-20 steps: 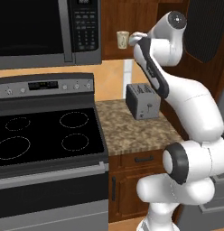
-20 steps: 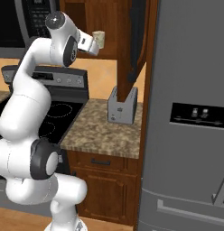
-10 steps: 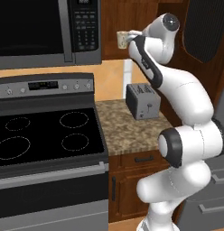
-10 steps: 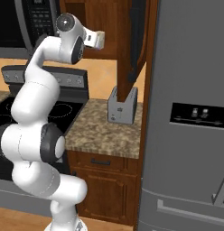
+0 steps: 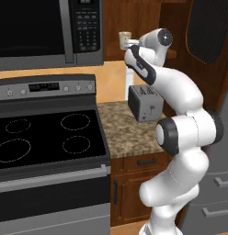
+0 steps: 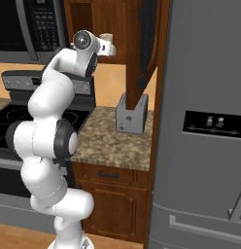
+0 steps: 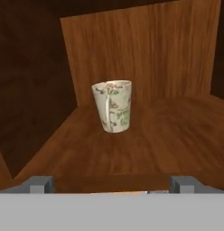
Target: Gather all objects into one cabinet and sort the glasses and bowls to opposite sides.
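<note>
While the claw [image 7: 111,180] hung released before it, the cream cup [image 7: 113,106] stood upright, apart, on the cabinet [image 7: 168,131] floor.

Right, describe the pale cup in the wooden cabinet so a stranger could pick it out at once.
Start at the microwave above the stove; the open wooden cabinet is just to its right. On its floor stands one cream cup, upright, with a handle and a faint green-brown pattern. Unlike the grey toaster on the counter below, it is small and pale.

The white arm with dark joints reaches high, wrist level; its two-finger gripper [image 7: 112,185] stands spread, fingers [image 7: 39,184] empty.
</note>
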